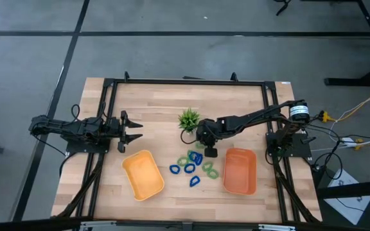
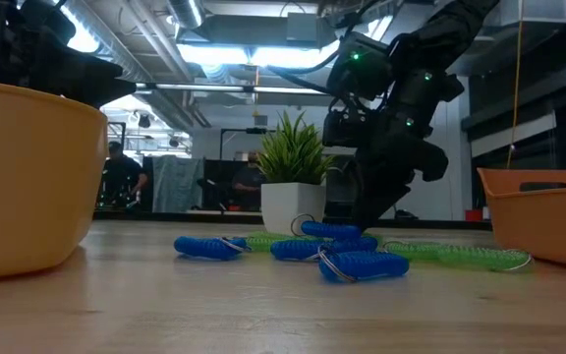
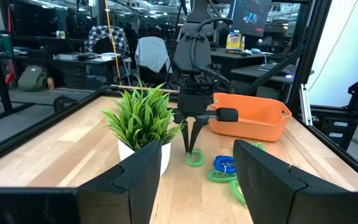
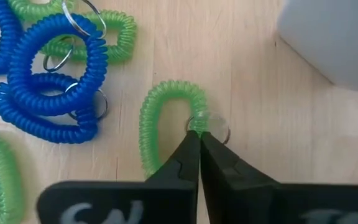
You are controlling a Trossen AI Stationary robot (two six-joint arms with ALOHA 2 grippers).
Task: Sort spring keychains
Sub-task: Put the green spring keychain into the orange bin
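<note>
Under the right gripper (image 4: 197,134), jaws pinch one light green coiled keychain (image 4: 160,118); both plastic trays (image 1: 144,174) appear empty.

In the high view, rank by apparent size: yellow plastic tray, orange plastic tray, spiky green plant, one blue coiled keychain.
1-2. Yellow plastic tray and orange plastic tray: look alike, no ranking.
3. Spiky green artificial plant.
4. Blue coiled keychain, smallest.
</note>
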